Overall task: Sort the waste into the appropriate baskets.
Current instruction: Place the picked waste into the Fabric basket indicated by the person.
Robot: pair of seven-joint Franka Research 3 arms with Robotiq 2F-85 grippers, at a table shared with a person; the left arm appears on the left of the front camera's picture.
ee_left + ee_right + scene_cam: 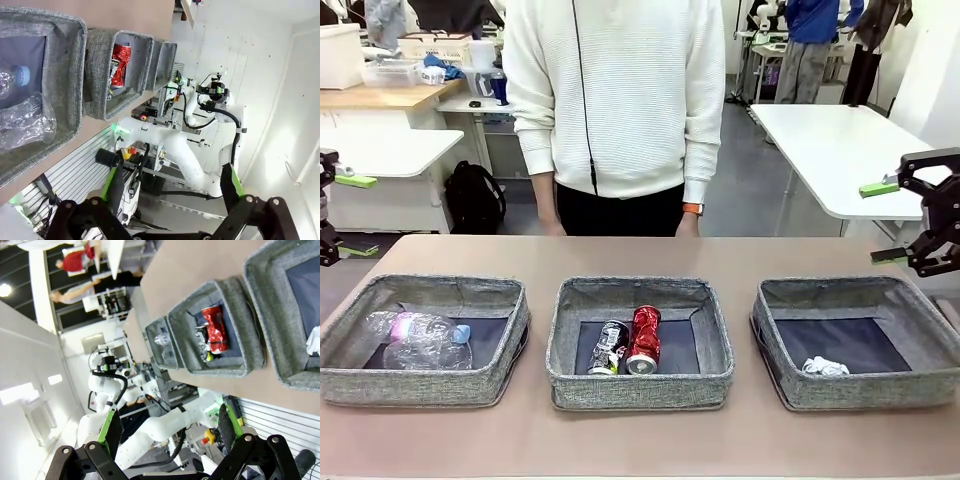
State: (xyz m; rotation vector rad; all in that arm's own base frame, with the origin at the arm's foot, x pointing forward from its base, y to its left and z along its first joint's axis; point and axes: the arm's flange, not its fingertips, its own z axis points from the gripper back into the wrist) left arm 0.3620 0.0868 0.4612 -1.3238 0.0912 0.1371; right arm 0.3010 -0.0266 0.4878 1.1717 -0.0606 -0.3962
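Three grey woven baskets stand in a row on the table. The left basket (420,388) holds clear plastic bottles (415,342), one with a pink label and a blue cap. A black can (608,348) and a red can (644,340) lie side by side in the middle basket (640,390). A white paper wad (824,367) lies in the right basket (860,392). My left gripper (356,215) hangs open at the far left, above the table and clear of the baskets. My right gripper (883,222) hangs open at the far right, and nothing sits between its fingers (168,427).
A person in a white sweater (615,100) stands at the table's far edge, hands down by the sides. Bare tabletop (640,255) runs behind the baskets and in front of them. White tables stand farther back on both sides.
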